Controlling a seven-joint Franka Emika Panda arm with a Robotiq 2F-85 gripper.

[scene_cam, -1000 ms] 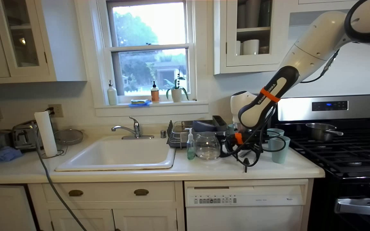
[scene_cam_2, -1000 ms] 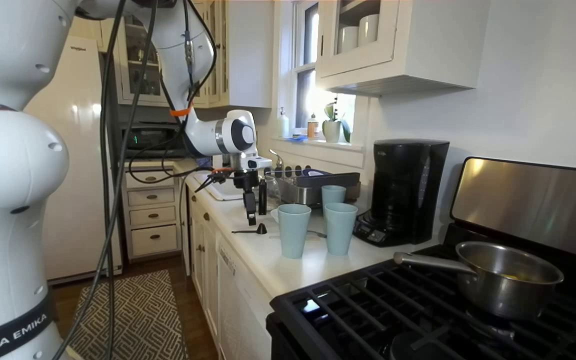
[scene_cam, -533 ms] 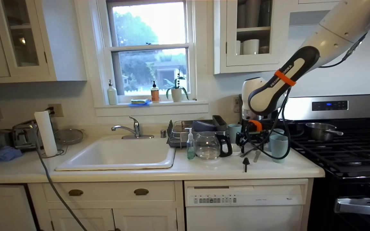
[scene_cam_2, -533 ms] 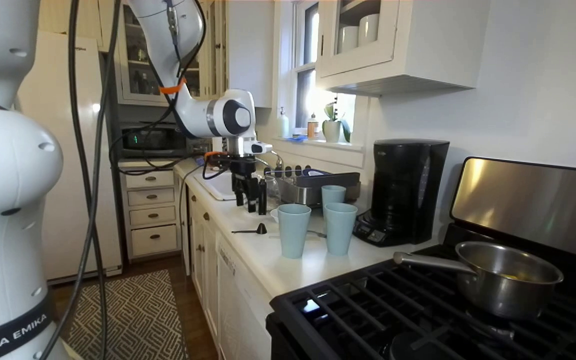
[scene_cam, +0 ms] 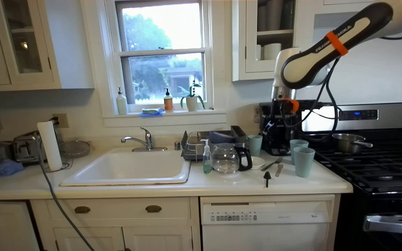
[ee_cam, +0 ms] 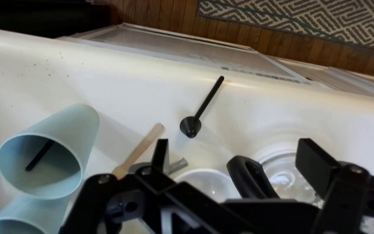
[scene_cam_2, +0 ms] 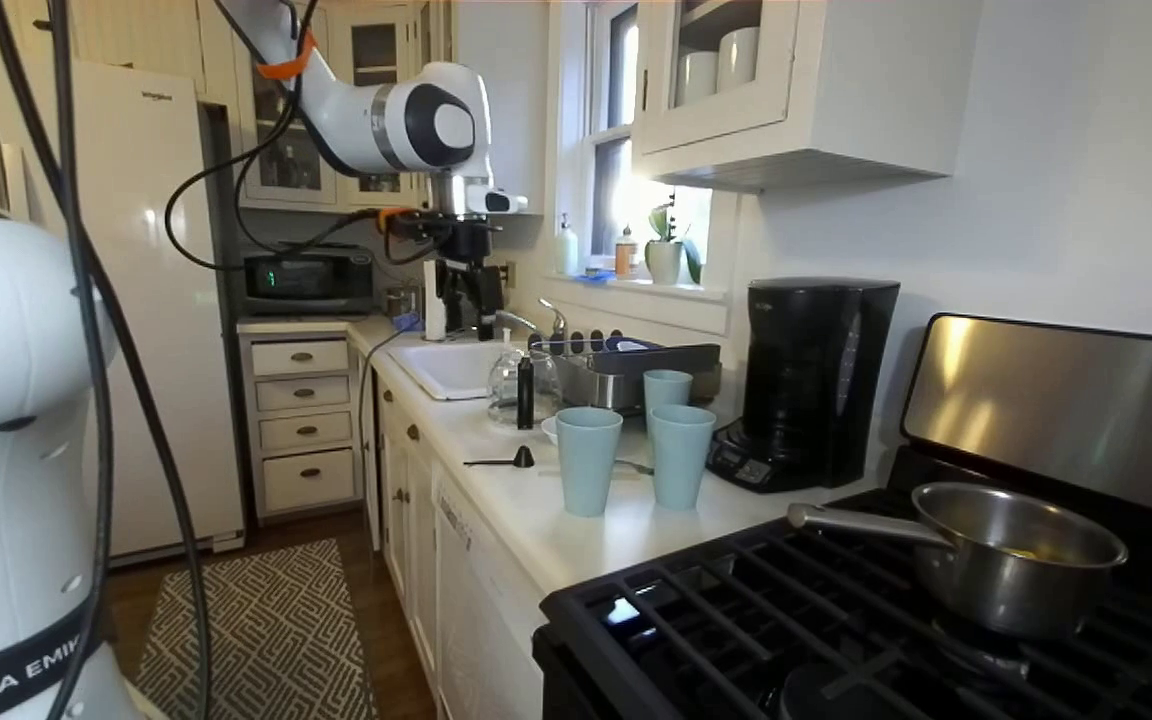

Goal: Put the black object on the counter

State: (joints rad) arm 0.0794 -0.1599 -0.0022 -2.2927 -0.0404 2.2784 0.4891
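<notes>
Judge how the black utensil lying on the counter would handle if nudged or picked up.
The black utensil looks stiff, its slim handle running straight. Being so thin, it is probably light. Nudged, it may roll in an arc, since its cone-shaped head is far wider than the handle.

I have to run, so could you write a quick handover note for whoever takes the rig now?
Tool: open, holding nothing, hanging above the counter.
Black stick: lying on the counter, near its front edge.
Done: the stick is on the counter, as asked.
Left: probably nothing; maybe ask whether the slim dark thing inside a teal cup counts too.
</notes>
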